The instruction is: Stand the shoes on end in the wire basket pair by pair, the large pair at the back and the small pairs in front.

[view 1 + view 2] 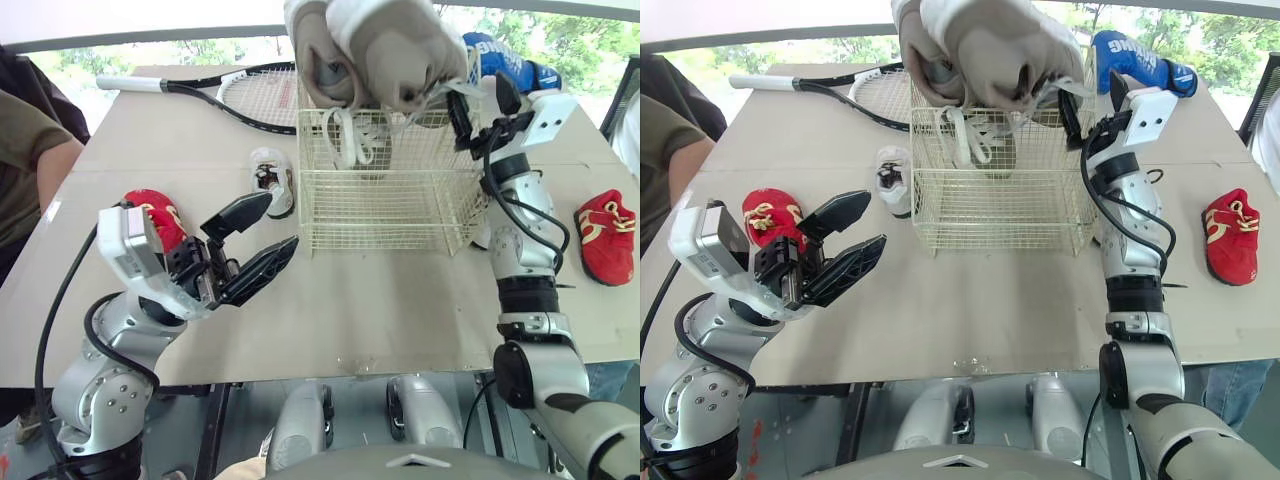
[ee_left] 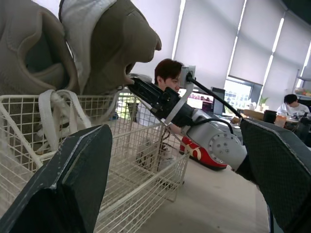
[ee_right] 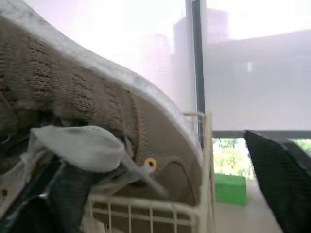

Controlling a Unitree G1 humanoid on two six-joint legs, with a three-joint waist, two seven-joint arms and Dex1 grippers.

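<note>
The wire basket [image 1: 385, 205] stands mid-table. Two large beige shoes [image 1: 372, 48] stand on end in its back part, laces hanging down inside. My right gripper [image 1: 482, 104] is open at the basket's top right corner; one finger lies against the right beige shoe [image 3: 97, 102] by its laces, the other outside the rim [image 3: 194, 209]. My left gripper [image 1: 262, 238] hangs open and empty over the table, front left of the basket. A small white shoe [image 1: 272, 180] lies just left of the basket. Red shoes lie far left [image 1: 155, 215] and far right [image 1: 607, 235]. A blue boxing glove [image 1: 505, 60] lies behind my right gripper.
A tennis racket [image 1: 230, 95] lies across the back left of the table. A person's sleeve [image 1: 25, 150] shows at the left table edge, and another person [image 2: 167, 75] sits beyond the right side. Bare tabletop [image 1: 380, 310] stretches in front of the basket.
</note>
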